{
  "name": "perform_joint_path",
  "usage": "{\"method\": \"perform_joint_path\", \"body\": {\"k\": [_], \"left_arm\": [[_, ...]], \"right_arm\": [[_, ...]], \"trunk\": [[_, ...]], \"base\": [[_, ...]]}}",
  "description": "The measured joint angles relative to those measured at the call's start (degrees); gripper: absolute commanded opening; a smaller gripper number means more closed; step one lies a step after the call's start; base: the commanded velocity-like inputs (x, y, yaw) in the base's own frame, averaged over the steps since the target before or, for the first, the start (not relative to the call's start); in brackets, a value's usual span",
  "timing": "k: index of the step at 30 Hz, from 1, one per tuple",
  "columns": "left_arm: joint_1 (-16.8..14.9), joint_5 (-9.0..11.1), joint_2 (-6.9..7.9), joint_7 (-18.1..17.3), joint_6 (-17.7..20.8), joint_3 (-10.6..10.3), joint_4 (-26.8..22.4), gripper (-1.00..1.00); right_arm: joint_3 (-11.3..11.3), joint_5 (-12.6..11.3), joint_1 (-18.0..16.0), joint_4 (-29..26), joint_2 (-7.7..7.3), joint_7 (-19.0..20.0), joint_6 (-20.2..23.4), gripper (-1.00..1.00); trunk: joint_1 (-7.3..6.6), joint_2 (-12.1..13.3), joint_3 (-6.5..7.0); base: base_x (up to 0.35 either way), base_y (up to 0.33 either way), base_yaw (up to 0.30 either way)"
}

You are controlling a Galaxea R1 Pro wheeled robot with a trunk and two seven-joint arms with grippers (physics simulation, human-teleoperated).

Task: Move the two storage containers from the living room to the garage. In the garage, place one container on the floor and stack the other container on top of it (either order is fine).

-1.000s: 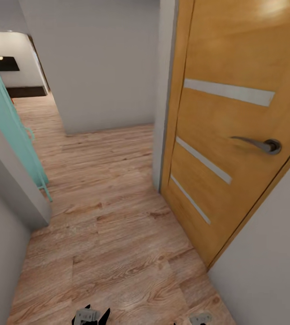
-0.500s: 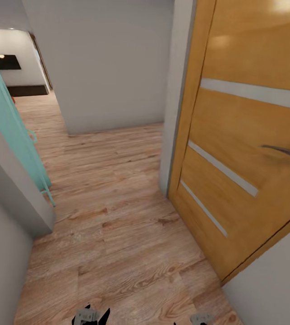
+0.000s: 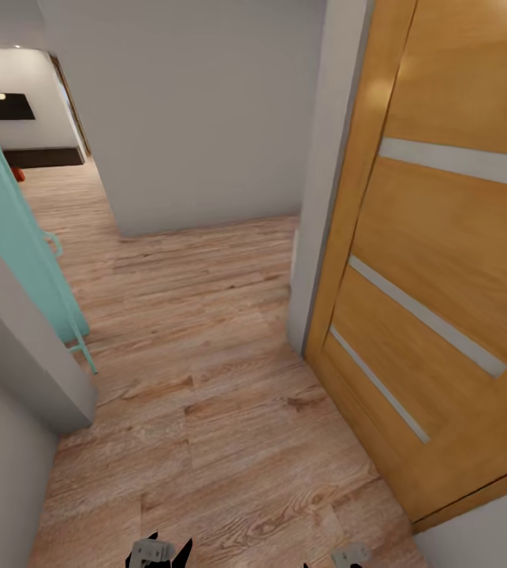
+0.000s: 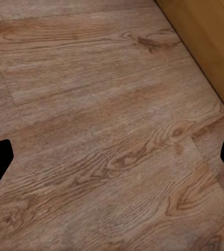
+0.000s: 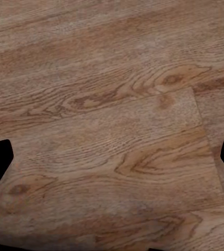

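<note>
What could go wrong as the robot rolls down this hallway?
The wooden door stands very near on the right, so the base or right arm might clip it or its frame. On the left, the teal door and grey wall corner narrow the passage, leaving little room to steer.

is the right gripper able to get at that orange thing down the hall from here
Probably not. The orange thing sits far down the hallway past the teal door, while the right gripper hangs open over the floor by the robot.
</note>
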Motion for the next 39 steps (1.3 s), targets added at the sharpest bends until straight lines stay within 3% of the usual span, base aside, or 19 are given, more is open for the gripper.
{"method": "perform_joint_path", "body": {"k": [22, 39], "left_arm": [[0.0, 0.0, 0.0, 0.0, 0.0, -0.01, 0.03, 1.0], [0.0, 0.0, 0.0, 0.0, 0.01, -0.01, 0.02, 1.0]], "right_arm": [[-0.04, 0.0, 0.0, 0.0, 0.0, 0.0, 0.03, 1.0], [-0.05, 0.0, 0.0, 0.0, 0.0, 0.0, 0.02, 1.0]], "trunk": [[0.0, 0.0, -0.03], [0.0, 0.0, -0.03]], "base": [[0.334, 0.02, 0.001], [0.328, 0.013, 0.08]]}}
